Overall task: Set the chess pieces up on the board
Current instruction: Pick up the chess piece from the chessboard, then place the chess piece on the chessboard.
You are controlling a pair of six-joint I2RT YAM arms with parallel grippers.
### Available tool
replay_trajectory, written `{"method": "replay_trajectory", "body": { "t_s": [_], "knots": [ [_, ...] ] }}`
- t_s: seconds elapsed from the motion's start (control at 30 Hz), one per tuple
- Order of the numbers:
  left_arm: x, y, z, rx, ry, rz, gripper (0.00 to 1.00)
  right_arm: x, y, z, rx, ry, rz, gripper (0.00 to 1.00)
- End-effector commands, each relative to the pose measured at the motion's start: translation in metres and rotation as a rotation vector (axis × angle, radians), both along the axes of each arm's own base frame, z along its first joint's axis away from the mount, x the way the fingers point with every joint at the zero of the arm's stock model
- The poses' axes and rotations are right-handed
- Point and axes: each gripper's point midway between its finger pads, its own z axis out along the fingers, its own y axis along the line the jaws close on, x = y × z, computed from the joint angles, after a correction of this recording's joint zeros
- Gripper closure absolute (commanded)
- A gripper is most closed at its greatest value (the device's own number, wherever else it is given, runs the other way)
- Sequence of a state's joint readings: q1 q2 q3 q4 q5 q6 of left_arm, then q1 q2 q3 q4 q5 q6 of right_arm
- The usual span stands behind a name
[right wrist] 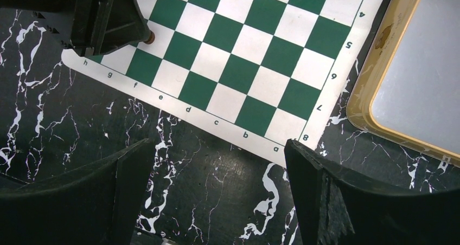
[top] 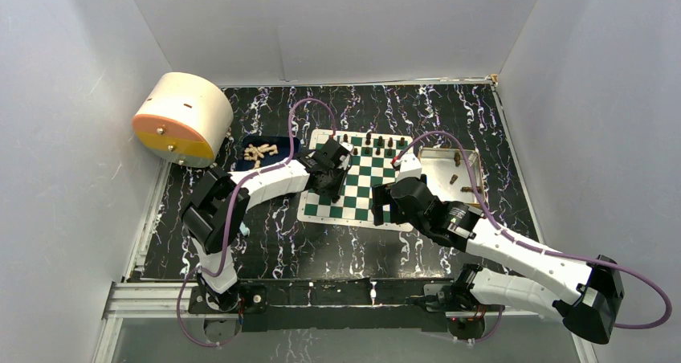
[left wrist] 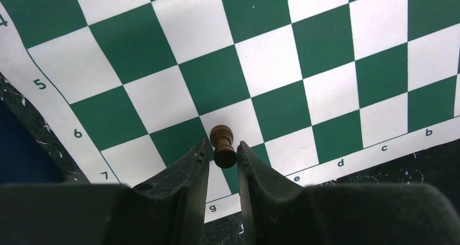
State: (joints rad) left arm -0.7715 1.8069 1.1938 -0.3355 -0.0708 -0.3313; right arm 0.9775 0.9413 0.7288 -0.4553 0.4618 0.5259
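left arm (top: 269,180): had white shell links and black joint housings
right arm (top: 526,258): was the same white/black build, with a big black block at the elbow
cables (top: 308,100): were purple, one per arm, in loose loops
left gripper (left wrist: 223,144): had matte black moulded fingers, small hole in one
right gripper (right wrist: 218,144): had matte black fingers with scuffed edges
bases (top: 241,299): were black, on a silver rail (top: 144,299)

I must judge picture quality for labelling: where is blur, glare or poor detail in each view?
Top view: even light, but chess pieces too small for detail. Left wrist view: board sharp, near fingers dark and soft. Right wrist view: pale sheen on the tray.
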Motion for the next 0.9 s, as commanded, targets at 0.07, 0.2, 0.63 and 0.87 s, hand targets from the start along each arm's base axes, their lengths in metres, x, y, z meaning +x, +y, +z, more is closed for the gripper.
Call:
{"method": "replay_trajectory", "body": {
  "t_s": [0.07, 0.2, 0.63, 0.87],
  "knots": [
    [0.007, -0.009, 0.016, -0.019, -0.052, -0.020, 0.83, 0.005, 0.001, 0.014, 0.033, -0.038, -0.026, 0.01],
    [0.008, -0.012, 0.023, -0.038, -0.057, -0.025, 0.90, 0.005, 0.002, 0.013, 0.030, -0.034, -0.023, 0.01],
    [0.043, 0.004, 0.068, 0.010, -0.133, 0.045, 0.91, 0.006, 0.004, 0.014, 0.027, -0.033, -0.014, 0.01],
    [0.095, 0.035, 0.083, 0.022, -0.163, 0.139, 0.91, 0.004, 0.001, 0.009, 0.013, -0.023, -0.015, 0.01]
  ]
}}
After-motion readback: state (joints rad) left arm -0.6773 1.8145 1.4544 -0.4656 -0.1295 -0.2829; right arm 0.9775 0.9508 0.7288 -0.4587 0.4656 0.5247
